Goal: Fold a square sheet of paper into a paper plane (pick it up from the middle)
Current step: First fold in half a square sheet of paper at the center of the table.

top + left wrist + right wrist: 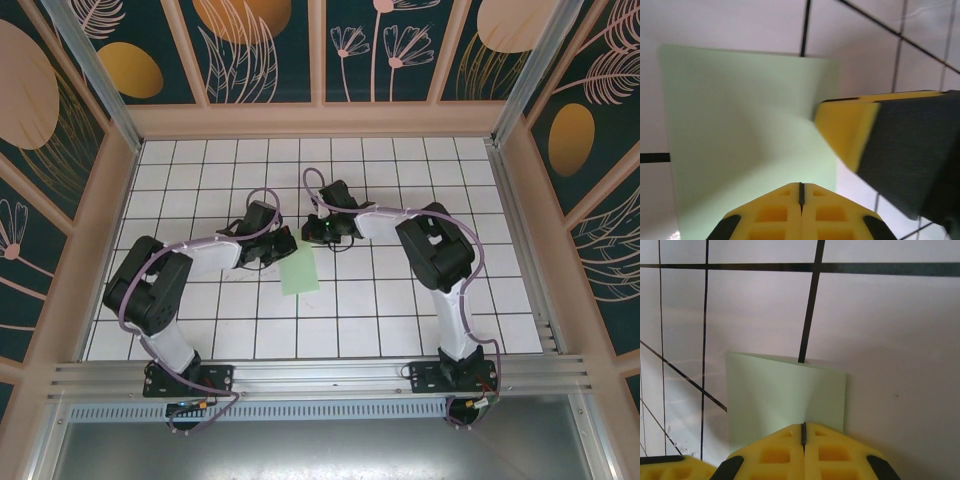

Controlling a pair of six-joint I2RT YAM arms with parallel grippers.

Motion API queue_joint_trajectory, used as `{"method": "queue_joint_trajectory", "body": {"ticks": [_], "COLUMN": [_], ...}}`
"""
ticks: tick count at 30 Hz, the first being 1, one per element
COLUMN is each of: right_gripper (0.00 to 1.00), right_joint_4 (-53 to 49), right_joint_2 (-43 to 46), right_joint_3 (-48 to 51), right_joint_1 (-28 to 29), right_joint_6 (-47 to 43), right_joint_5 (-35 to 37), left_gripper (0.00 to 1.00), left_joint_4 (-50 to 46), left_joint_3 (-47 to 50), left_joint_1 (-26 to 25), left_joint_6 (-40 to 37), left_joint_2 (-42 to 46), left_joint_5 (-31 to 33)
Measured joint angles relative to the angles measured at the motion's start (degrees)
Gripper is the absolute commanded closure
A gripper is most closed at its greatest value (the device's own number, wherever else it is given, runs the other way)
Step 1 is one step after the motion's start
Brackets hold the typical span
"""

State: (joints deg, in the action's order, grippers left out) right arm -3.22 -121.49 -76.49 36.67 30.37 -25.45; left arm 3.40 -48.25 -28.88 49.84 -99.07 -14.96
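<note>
Left jaws and right jaws are both closed up tight, tips down at the sheet [300, 274] lying mid worktop [400, 310]. Left arm [190, 262] and right arm [432, 250] bend inward, wrists nearly meeting.

We see our left gripper [801, 195], jaws pressed together, at the near edge of a pale mint-green square sheet of paper [740, 130]; right of the jaws, a yellow-tipped dark finger [847, 127] touches it.
</note>
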Motion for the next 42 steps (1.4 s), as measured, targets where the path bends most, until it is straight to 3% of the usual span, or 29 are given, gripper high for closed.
{"method": "queue_joint_trajectory", "body": {"ticks": [24,34,42], "right_gripper": [1.0,1.0,1.0], "right_joint_4": [-0.09,0.96,1.86], "right_joint_2": [-4.33,-6.16,-3.63], "right_joint_3": [-5.14,-9.44,-6.99], "right_joint_1": [-1.64,-5.4,-1.44], "right_joint_6": [3.8,4.52,4.04], "right_joint_5": [-3.19,0.76,-1.14], "left_gripper": [1.0,1.0,1.0], "left_joint_4": [2.27,3.32,2.51], "left_joint_3": [1.97,2.56,2.05], "left_joint_1": [0.0,-0.02,-0.02], "left_joint_6": [-0.24,-0.35,-2.38], "left_joint_2": [-2.45,-2.23,-2.23], "left_joint_5": [0.0,0.0,0.24]}}
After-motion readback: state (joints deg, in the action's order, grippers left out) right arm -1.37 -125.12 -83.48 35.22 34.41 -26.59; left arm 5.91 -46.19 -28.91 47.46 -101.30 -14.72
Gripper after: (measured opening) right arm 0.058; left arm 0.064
